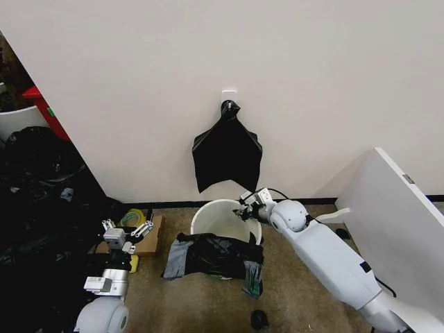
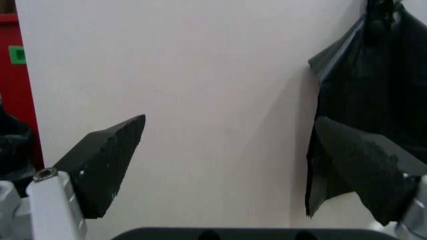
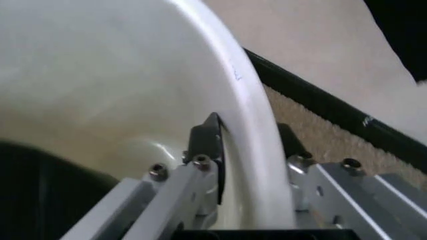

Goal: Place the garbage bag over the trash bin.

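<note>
The right gripper (image 3: 248, 165) straddles the bin (image 1: 208, 216) rim, clamped on it — likely moving it, since the bag (image 1: 215, 255) drapes only the near edge. Left gripper (image 1: 127, 231) idles wide — high at the left.

Smooth, seemingly plastic trash bin (image 3: 257, 115); crinkly glossy plastic garbage bag (image 1: 215, 255); rough carpet (image 1: 201, 302).

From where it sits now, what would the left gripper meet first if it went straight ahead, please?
Most likely the bare white wall: the open left gripper points straight at it, with the hanging black bag bundle off to one side. Depth is unclear.
</note>
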Motion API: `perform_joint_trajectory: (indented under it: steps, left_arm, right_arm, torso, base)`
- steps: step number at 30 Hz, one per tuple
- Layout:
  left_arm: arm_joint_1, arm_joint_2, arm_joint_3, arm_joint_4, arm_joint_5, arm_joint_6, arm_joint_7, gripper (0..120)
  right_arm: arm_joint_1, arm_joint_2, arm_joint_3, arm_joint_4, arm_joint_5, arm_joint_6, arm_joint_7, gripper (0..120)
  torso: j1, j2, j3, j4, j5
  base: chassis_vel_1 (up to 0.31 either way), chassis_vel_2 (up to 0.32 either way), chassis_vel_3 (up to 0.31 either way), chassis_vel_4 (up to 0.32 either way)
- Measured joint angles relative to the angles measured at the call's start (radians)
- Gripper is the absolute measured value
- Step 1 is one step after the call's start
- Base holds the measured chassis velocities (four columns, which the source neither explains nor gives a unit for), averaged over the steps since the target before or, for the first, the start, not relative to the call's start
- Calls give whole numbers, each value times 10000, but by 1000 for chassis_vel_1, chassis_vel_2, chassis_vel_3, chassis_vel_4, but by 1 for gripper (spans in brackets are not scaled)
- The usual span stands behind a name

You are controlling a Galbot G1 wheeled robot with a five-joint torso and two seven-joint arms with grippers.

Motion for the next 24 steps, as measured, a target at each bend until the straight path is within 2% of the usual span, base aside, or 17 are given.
perform_joint_trajectory:
  steps: [2,4,5,7,8,9,10,11,12,13,16,18,20,22,24]
  left_arm:
    - [-12,-29,89,-5,43,8,-55,100]
    - [-12,-29,98,-12,49,9,-67,100]
    - [-14,-26,103,-26,56,9,-88,100]
    - [-18,13,91,-32,60,9,-162,100]
    - [-21,41,73,-32,60,4,-206,100]
    - [-21,41,73,-32,60,4,-206,100]
    - [-25,63,58,-32,60,1,-243,100]
    - [-32,107,33,-29,60,-11,-319,100]
    - [-39,123,26,-28,58,-21,-366,100]
    - [-39,123,26,-28,58,-21,-366,100]
    - [-58,153,37,-54,50,-33,-466,100]
    - [-63,158,45,-80,47,-35,-477,100]
    - [-65,175,58,-208,18,-40,-504,100]
    - [-64,176,58,-220,16,-40,-509,100]
    - [1,184,35,-381,-4,-45,-577,100]
  right_arm:
    - [-475,-157,88,539,1143,27,1779,6]
    - [-602,-195,104,674,1425,81,2245,4]
    - [-916,-270,133,991,2089,273,3351,2]
    - [-1736,-396,281,1845,3557,855,5702,2]
    - [-2085,-455,359,2224,4088,1153,6470,2]
    - [-2085,-455,359,2224,4088,1153,6470,2]
    - [-2409,-494,434,2549,4492,1433,7089,1]
    - [-3125,-500,658,3311,5108,2027,8308,0]
    - [-3549,-471,827,3769,5337,2318,8884,0]
    - [-3549,-471,827,3769,5337,2318,8884,0]
    - [-4936,-291,1352,4943,5567,3145,9963,0]
    - [-5247,-238,1439,5135,5515,3356,10052,0]
    - [-6084,28,1737,5580,5287,4015,10183,0]
    - [-6163,70,1774,5615,5273,4080,10207,0]
    - [-6756,564,2088,5848,5214,4479,10402,0]
  torso:
    - [0,0,0,0,1]
    - [0,0,0,1,1]
    - [0,0,-1,-1,2]
    - [0,0,0,-1,3]
    - [0,0,0,-1,0]
    - [0,0,0,-1,0]
    - [0,0,-1,-4,-1]
    - [0,0,-1,-6,2]
    - [0,0,0,-4,-1]
    - [0,0,0,-4,-1]
    - [0,0,0,-2,-3]
    - [0,0,0,-6,-3]
    - [-1,0,-1,-4,-1]
    - [-1,1,-1,-3,-1]
    - [0,0,0,-3,-3]
  base:
    - [0,0,0,0]
    - [0,0,0,0]
    - [0,0,0,0]
    - [0,0,0,0]
    - [0,0,0,0]
    - [0,0,0,0]
    - [0,0,0,0]
    - [0,0,0,0]
    - [0,0,0,0]
    - [0,0,0,0]
    - [0,0,0,0]
    - [0,0,0,0]
    - [0,0,0,0]
    - [0,0,0,0]
    - [0,0,0,0]
